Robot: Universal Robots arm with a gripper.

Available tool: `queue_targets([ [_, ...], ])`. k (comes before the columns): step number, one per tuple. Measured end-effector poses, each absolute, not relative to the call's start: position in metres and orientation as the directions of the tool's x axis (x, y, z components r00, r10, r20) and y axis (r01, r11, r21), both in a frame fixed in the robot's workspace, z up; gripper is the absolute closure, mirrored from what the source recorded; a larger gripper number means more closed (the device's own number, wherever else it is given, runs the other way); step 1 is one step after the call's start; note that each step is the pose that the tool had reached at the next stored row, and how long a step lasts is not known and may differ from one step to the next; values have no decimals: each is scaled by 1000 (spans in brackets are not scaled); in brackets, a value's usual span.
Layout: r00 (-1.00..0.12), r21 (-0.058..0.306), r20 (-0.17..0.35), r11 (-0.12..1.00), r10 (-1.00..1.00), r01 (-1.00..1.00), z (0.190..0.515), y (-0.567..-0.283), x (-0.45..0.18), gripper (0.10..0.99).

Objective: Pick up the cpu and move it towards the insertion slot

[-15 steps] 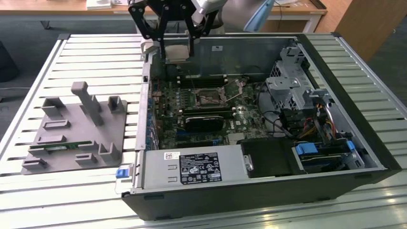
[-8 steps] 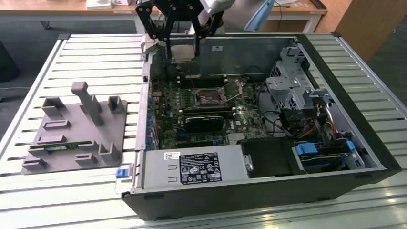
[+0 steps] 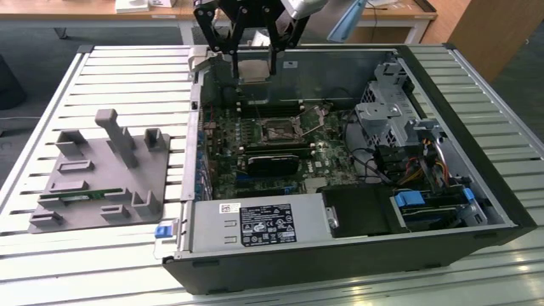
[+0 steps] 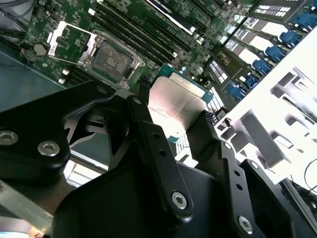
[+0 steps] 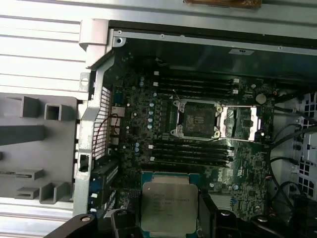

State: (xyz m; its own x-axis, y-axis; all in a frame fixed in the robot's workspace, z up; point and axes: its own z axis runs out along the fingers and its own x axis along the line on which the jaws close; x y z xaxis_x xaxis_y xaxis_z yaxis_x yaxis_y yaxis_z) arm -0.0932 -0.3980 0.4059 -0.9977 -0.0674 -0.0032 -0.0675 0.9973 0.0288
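Note:
My gripper hangs over the far end of the open computer case, shut on the cpu, a small square chip with a silver-grey face. In both wrist views the cpu sits between black fingers, which press on two opposite edges. The insertion slot is a square socket with a silver frame and dark centre, lying on the green board below the chip and nearer the case's middle. In both wrist views the slot lies uncovered, its metal lid swung aside.
The case stands on a slatted white table. A grey plastic tray holding a green memory stick lies at the exterior view's left. A black card, a power supply and a drive cage surround the socket.

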Motion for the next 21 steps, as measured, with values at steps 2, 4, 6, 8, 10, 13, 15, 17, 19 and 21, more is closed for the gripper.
queue_targets([
  [2, -998, 29, -3, 997, -67, -67, 406, -398, -90, 537],
  [4, -998, 29, -3, 997, -67, -67, 406, -398, -87, 537],
  [6, -998, 29, -3, 997, -67, -67, 406, -398, -84, 537],
  [8, -998, 29, -3, 997, -67, -68, 406, -398, -81, 537],
  [10, -998, 29, -3, 997, -67, -67, 406, -398, -78, 537],
  [13, -998, 29, -3, 997, -67, -67, 406, -398, -74, 537],
  [15, -998, 29, -3, 997, -67, -67, 406, -396, -71, 537],
  [17, -998, 29, -3, 997, -67, -67, 406, -393, -69, 537],
  [19, -998, 29, -3, 997, -67, -67, 406, -391, -68, 537],
  [21, -998, 29, -3, 997, -68, -68, 406, -388, -67, 537],
])
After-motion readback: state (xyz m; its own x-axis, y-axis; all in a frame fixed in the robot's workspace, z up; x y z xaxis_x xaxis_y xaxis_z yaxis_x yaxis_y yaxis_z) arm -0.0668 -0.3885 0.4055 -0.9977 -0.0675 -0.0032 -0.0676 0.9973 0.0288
